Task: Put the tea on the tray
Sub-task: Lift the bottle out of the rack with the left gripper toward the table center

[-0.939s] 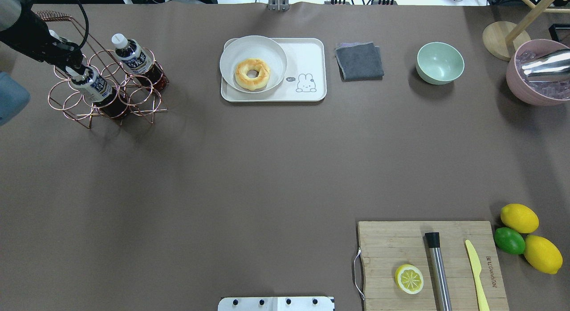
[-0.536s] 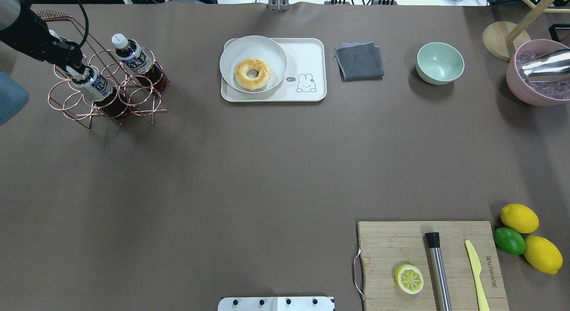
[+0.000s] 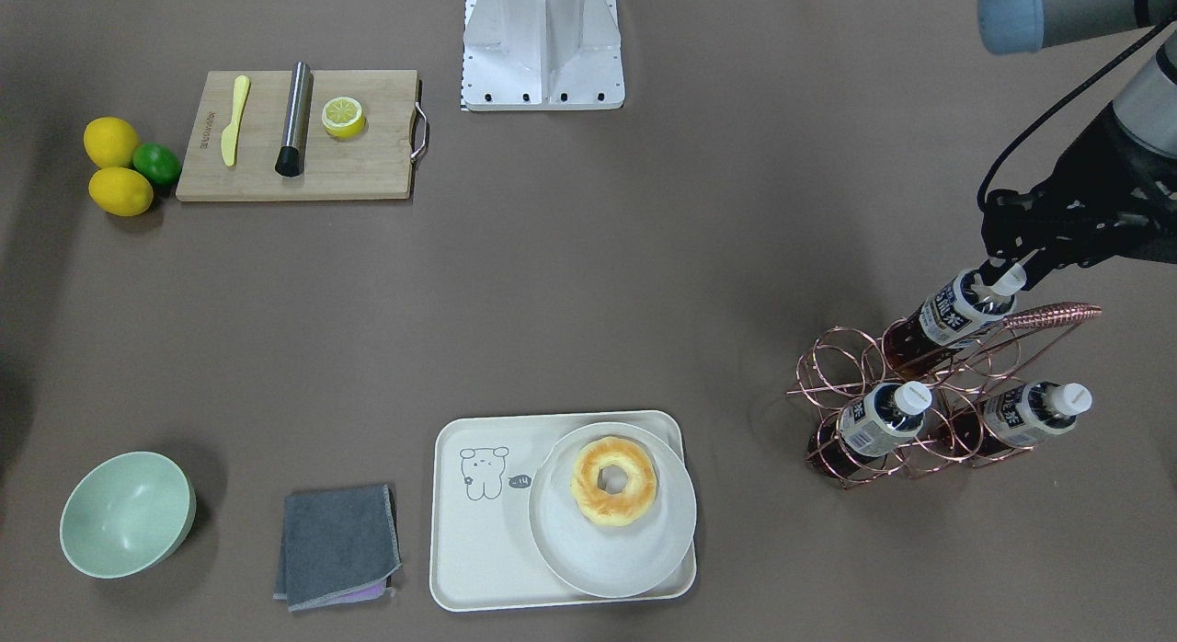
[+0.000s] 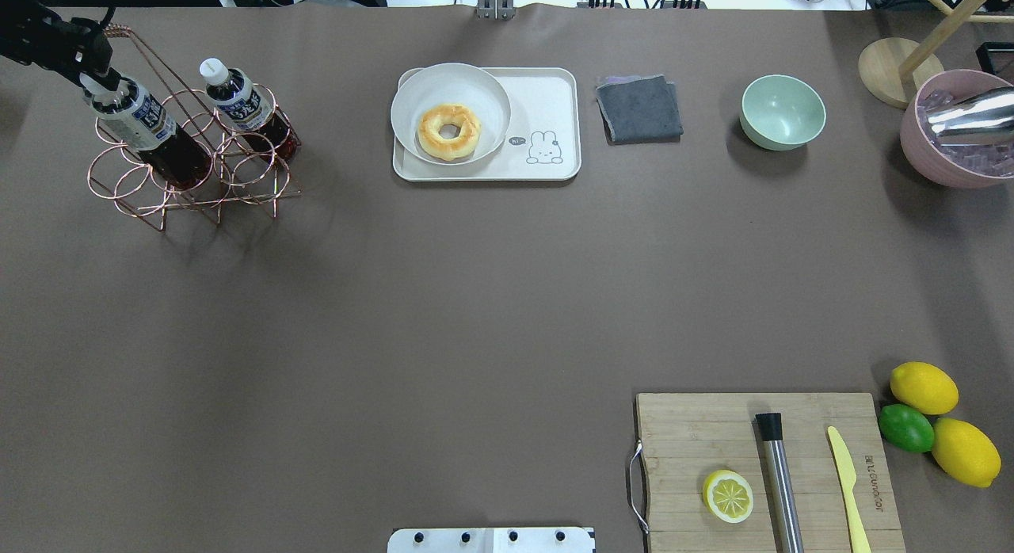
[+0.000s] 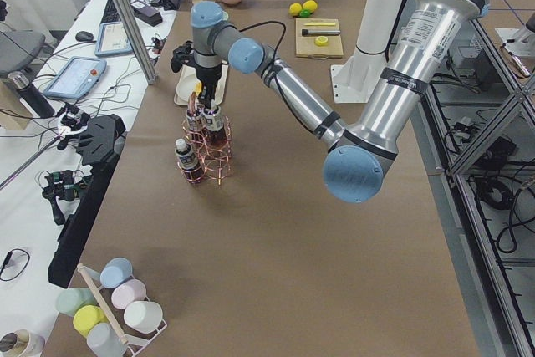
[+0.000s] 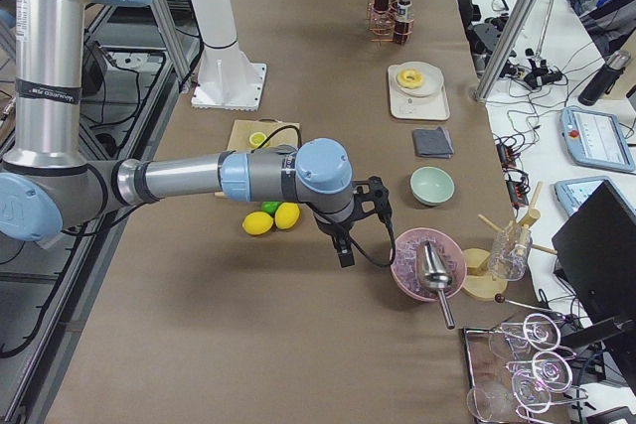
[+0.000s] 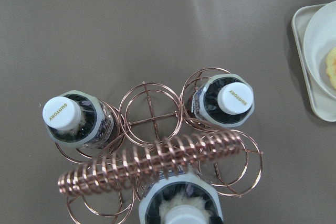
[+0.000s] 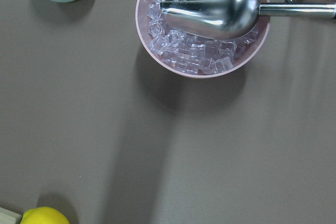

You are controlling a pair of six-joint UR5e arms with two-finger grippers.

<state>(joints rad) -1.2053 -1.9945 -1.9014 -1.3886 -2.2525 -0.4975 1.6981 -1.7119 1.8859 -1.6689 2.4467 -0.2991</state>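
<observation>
My left gripper (image 3: 1004,276) is shut on the white cap of a tea bottle (image 3: 952,316) and holds it raised and tilted. The bottle's base is still at the rings of the copper wire rack (image 3: 919,398). The bottle (image 4: 146,129) and gripper (image 4: 93,79) also show at the far left of the overhead view. Two more tea bottles (image 7: 68,119) (image 7: 231,100) stand in the rack. The cream tray (image 4: 547,101) lies at the back middle, to the right of the rack. My right gripper (image 6: 343,250) hovers near the pink ice bowl; it is open.
A white plate (image 4: 420,89) with a doughnut (image 4: 449,131) fills the tray's left half. A grey cloth (image 4: 638,108), a green bowl (image 4: 783,112) and a pink ice bowl (image 4: 951,161) with a scoop lie further right. A cutting board (image 4: 697,434) and lemons (image 4: 923,387) are front right.
My left gripper has risen with the tea bottle, which has come up but not clear of the rack's rings and tilted. The other bottles and the tray have not moved.
</observation>
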